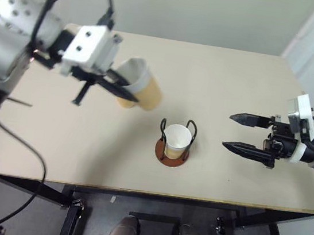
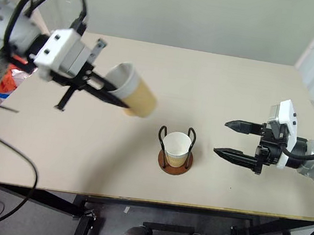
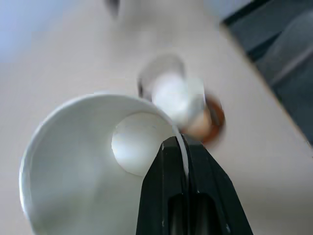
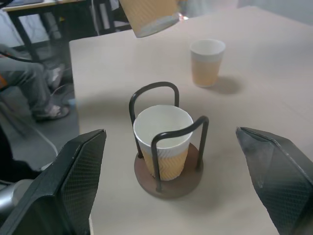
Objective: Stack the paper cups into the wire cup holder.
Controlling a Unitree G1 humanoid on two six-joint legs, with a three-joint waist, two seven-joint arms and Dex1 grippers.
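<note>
My left gripper (image 1: 127,90) is shut on the rim of a paper cup (image 1: 142,88), one finger inside it and one outside. The cup hangs tilted in the air above the table, up and to the left of the wire cup holder (image 1: 172,157). The left wrist view looks into this cup's white inside (image 3: 93,166). The holder stands near the table's front edge with a second paper cup (image 1: 176,140) upright between its black loops. A third cup (image 4: 207,61) stands upright on the table beyond the holder. My right gripper (image 1: 227,130) is open and empty, to the right of the holder and pointing at it.
The pale table (image 1: 231,81) ends just in front of the holder at its front edge (image 1: 164,195). A seated person's legs (image 4: 29,83) and dark furniture show past the table's edge in the right wrist view.
</note>
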